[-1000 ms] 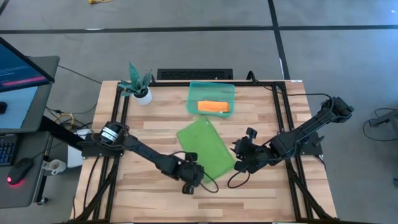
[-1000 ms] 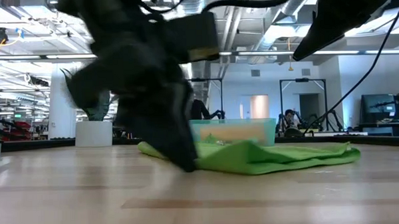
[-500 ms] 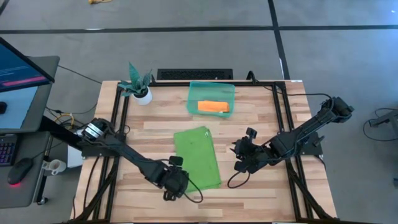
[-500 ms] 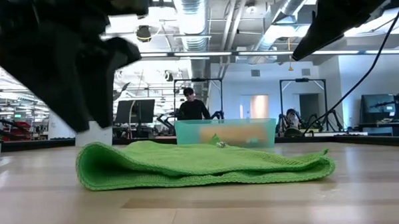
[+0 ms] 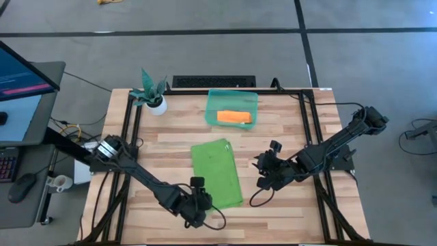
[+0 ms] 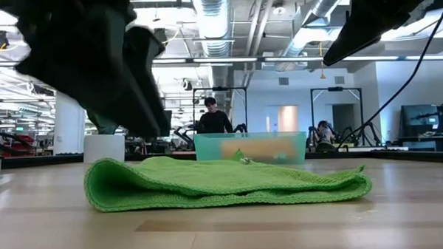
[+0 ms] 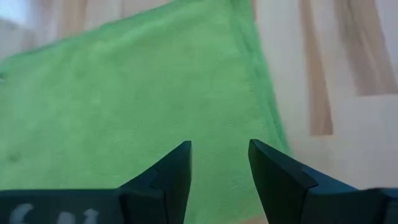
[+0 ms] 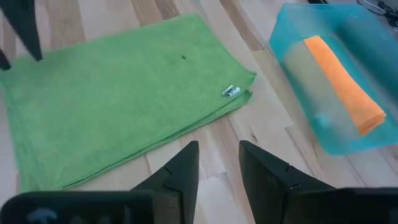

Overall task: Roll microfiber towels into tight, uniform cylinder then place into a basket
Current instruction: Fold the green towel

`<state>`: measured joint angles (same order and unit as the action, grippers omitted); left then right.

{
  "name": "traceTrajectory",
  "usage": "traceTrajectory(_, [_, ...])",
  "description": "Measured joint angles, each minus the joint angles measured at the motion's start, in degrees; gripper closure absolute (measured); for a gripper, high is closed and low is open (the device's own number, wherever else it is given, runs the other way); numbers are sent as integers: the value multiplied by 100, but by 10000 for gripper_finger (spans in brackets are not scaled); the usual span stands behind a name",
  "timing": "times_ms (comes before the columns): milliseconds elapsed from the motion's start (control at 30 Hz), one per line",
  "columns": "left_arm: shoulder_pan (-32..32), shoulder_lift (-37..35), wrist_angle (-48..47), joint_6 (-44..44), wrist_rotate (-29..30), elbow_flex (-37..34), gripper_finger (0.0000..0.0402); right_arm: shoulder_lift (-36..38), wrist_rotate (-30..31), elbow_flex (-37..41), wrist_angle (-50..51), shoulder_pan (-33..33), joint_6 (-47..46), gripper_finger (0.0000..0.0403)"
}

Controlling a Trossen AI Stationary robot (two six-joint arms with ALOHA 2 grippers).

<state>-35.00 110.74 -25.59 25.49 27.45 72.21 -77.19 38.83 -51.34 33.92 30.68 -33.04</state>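
The green towel lies flat on the table as a folded rectangle, its folded edge rounded in the low view. My left gripper is open and hovers just above the towel's near end, touching nothing; the low view shows it clear of the cloth. My right gripper is open and empty, to the right of the towel. The orange towel, rolled, lies in the teal basket at the far side.
A potted plant in a white pot stands at the far left. The basket sits just beyond the towel's far end. Bare wood lies left and right of the towel. A person stands in the room behind.
My left gripper has dragged the green towel's near end toward the near-left; the towel has turned from slanted to square with the table and lies flat. The gripper has then come up off the cloth and now hangs over its near end.
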Motion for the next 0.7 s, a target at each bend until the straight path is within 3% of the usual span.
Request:
traceTrajectory(200, [-78,102,-220,343,-123,-54,249,0,-4,1,-5,-7,0,266])
traceTrajectory(400, [-148,466,-106,403,-712,-32,249,-1,-4,1,-2,-7,0,265])
traceTrajectory(700, [-225,570,-343,300,-666,104,249,-2,-2,1,-145,-7,22,267])
